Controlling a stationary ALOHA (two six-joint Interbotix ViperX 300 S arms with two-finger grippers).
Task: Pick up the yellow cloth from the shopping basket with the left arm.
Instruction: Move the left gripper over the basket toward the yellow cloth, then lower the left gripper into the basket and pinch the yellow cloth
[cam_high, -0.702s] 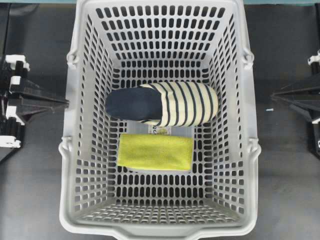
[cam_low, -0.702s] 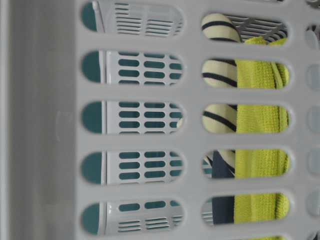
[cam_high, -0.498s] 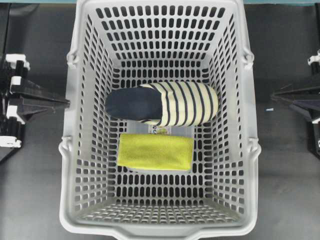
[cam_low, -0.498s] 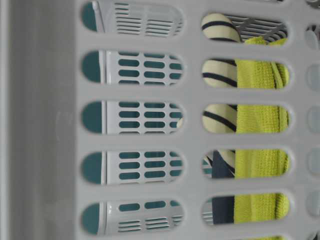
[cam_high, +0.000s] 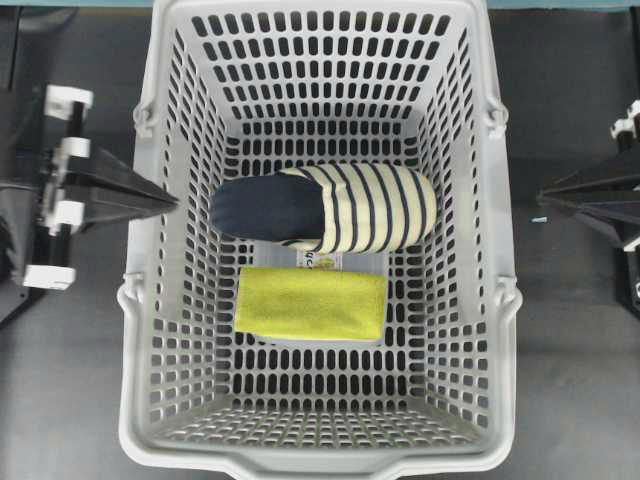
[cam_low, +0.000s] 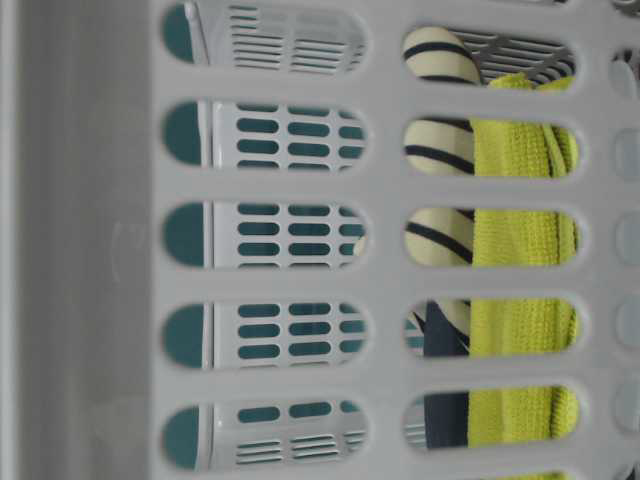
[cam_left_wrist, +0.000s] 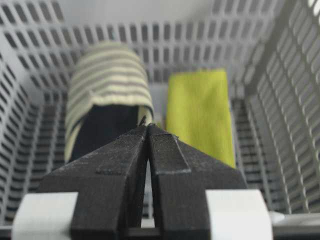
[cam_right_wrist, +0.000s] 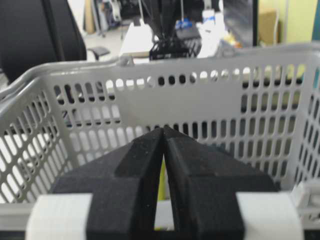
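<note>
- Two things lie on the floor of the shopping basket (cam_high: 150, 300): the yellow cloth (cam_high: 311, 303) and a striped slipper (cam_high: 325, 207).
- Seen from overhead, the yellow cloth lies flat as a neat rectangle just beside the slipper, on the side toward the basket's near rim; its long axis runs left to right, parallel to the slipper's.
- Between the cloth and the slipper a white label (cam_high: 322, 261) on the basket floor peeks out.
- From overhead, the left gripper (cam_high: 172, 199) has its pointed tip at the basket's left rim, level with the slipper; its fingers are pressed together, holding nothing.
- Across the basket, the right gripper (cam_high: 543, 197) sits outside the right wall over the dark desk (cam_high: 570, 380), fingers likewise pressed together and empty.
- Only the left wrist view looks down into the basket past the gripper (cam_left_wrist: 147, 127), with the cloth (cam_left_wrist: 199, 113) running lengthwise away from the camera, right of the slipper (cam_left_wrist: 107, 95).
- The table-level view shows the basket wall (cam_right_wrist: 200, 107) from outside.
- At table level, the cloth (cam_low: 522, 240) shows through the wall slots.
</note>
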